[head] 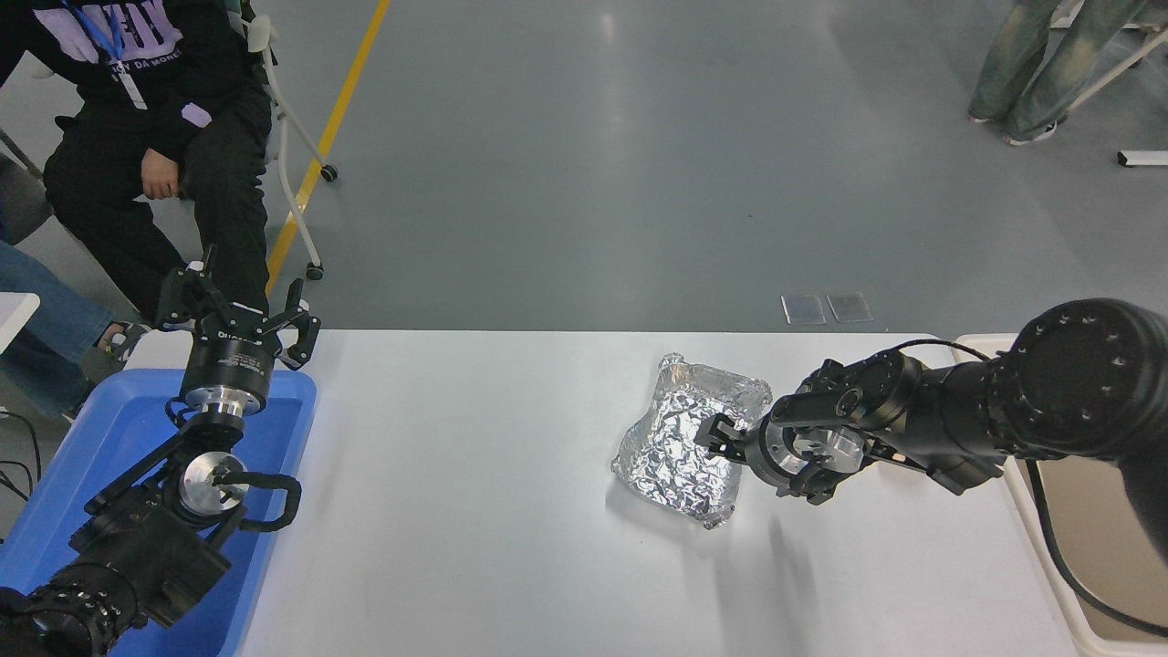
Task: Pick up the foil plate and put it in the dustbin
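The foil plate (686, 438), shiny and wrinkled, lies on the white table (456, 511) right of centre. My right arm reaches in low from the right and points left. Its gripper (730, 452) is open at the plate's right rim, with one finger (714, 431) over the inside of the plate; the other finger is mostly hidden under the wrist. The beige dustbin (1113, 529) stands off the table's right edge, partly covered by my right arm. My left gripper (237, 306) is parked open at the left.
A blue tub (109, 438) sits under my left arm at the table's left end. A person (155, 109) is seated beyond the far left corner, and another person's legs (1031, 64) stand at the top right.
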You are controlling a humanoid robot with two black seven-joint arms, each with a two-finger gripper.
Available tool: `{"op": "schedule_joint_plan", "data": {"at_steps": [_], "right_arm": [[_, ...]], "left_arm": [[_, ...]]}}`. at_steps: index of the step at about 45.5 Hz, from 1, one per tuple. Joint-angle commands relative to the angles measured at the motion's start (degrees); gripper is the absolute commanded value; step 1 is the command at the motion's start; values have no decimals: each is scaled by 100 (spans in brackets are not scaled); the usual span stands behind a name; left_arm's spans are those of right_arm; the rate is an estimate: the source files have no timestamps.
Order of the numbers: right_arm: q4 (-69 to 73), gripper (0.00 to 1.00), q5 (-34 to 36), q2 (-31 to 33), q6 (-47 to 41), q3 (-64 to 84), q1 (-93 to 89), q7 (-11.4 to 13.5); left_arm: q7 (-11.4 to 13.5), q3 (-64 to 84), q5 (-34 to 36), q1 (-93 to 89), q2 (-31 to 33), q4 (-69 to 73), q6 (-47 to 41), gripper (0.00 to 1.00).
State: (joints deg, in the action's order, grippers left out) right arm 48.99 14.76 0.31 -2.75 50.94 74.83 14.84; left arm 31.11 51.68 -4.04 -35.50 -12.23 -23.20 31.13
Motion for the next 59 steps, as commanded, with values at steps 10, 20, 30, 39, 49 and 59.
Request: {"op": "schedule_joint_plan", "data": {"at_steps": [10, 20, 30, 39, 49, 59], "right_arm": [[-768, 79, -360, -31, 64, -137, -461, 1], [-786, 38, -360, -31, 47, -154, -566, 1], [-795, 20, -702, -31, 47, -356, -715, 1], [-751, 0, -1098, -31, 29, -567, -777, 1], [-672, 0, -1098, -31, -15, -655, -724, 1], [-171, 0, -1063, -31, -68, -638, -294, -8]], "left_arm": [[0, 0, 0, -1, -8, -1, -1, 99], [0, 0, 0, 8, 1, -1, -1, 99], [0, 0, 8, -1, 1, -1, -1, 99], [0, 0, 8, -1, 1, -1, -1, 99], [0, 0, 8, -1, 1, -1, 8, 99], [0, 0, 0, -1, 1, -1, 8, 99]]}}
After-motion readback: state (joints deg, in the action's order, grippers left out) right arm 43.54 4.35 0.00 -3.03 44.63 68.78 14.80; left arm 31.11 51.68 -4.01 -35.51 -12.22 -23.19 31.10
